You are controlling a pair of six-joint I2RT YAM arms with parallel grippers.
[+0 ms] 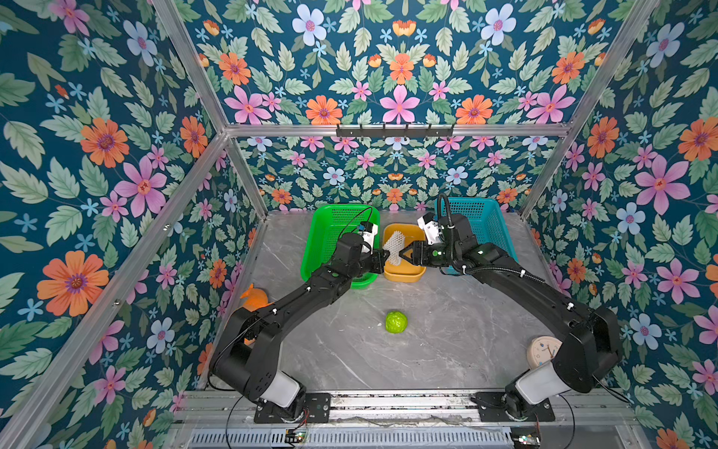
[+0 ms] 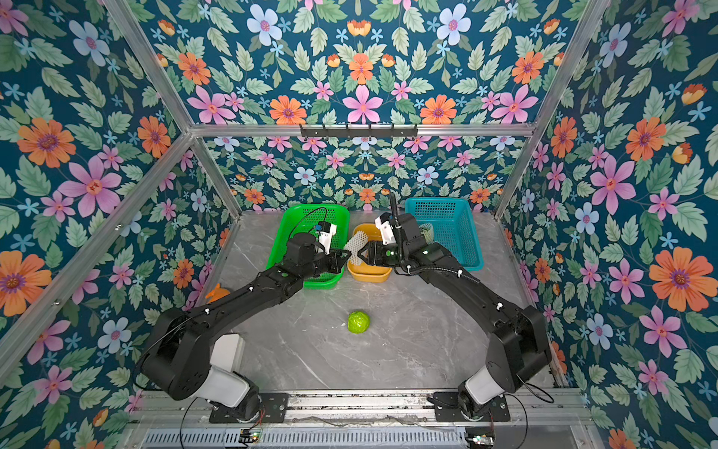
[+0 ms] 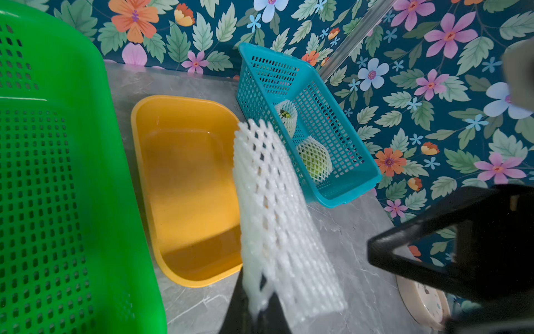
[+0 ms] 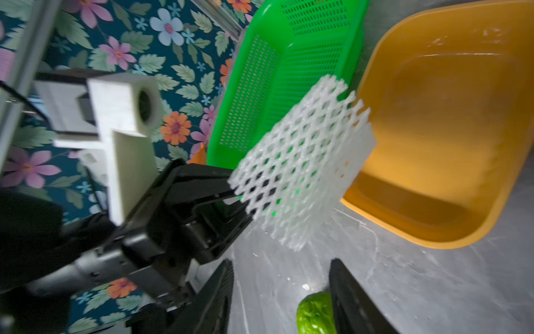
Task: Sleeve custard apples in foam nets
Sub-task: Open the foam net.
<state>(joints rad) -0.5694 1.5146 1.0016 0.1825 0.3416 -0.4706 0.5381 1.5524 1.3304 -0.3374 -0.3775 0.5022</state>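
A white foam net (image 1: 395,248) (image 3: 271,202) hangs flat above the yellow tub, and my left gripper (image 1: 384,257) (image 3: 257,306) is shut on one corner of it. Just right of the net, my right gripper (image 1: 406,254) (image 4: 281,269) is open and holds nothing. In the right wrist view the net (image 4: 300,162) stands beyond its fingertips, apart from them. One bare green custard apple (image 1: 396,322) (image 2: 358,322) (image 4: 315,313) lies on the table's middle front. Two custard apples in foam nets (image 3: 314,157) (image 3: 286,117) lie in the blue basket.
A green basket (image 1: 318,241) stands at the back left, a yellow tub (image 1: 404,276) in the middle and a blue basket (image 1: 493,225) at the back right. An orange plush toy (image 1: 254,297) sits by the left wall. A small clock (image 1: 542,350) lies near the right arm's base.
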